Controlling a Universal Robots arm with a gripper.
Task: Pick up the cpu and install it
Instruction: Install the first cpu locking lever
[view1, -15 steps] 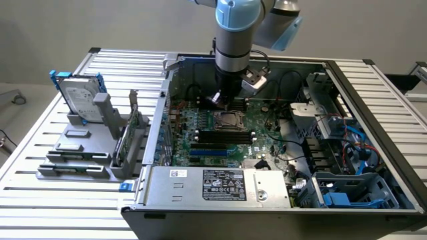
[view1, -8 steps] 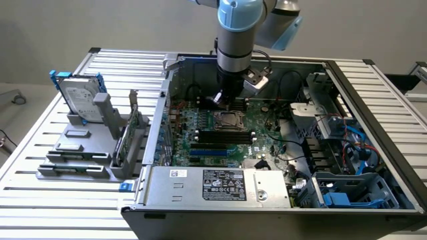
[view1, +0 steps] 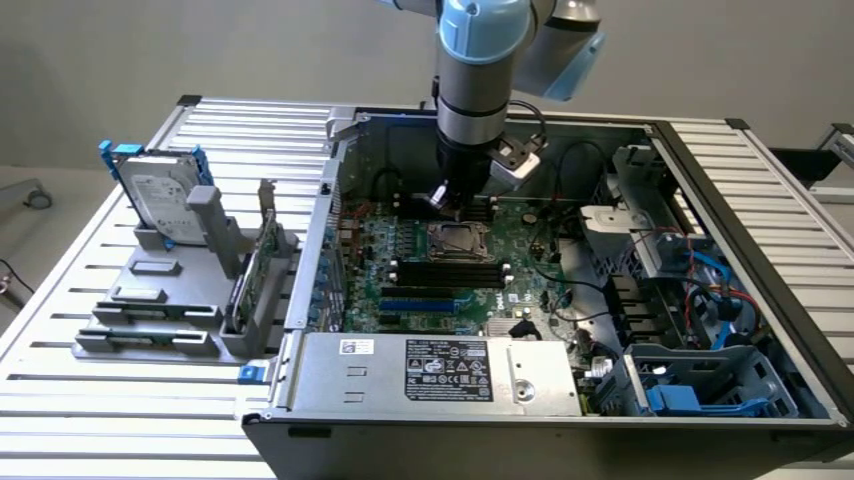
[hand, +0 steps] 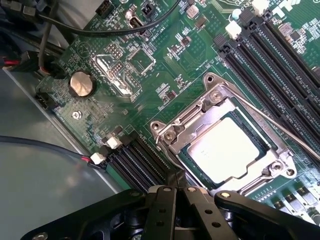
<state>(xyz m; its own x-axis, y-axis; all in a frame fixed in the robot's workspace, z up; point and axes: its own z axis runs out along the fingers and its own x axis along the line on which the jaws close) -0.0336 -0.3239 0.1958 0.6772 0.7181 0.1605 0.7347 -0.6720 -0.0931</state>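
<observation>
Silvery square cpu (hand: 227, 150) lay in its steel-framed socket (hand: 197, 107), black gripper (hand: 176, 186) clenched empty beside it; pressure seemingly belonged on the frame, never the chip

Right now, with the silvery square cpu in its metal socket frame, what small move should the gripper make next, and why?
Probably a short straight lift. The silvery square cpu already lies flat inside the metal socket frame, and the shut black gripper holds nothing, tips right beside the frame, so rising avoids nudging it.
</observation>
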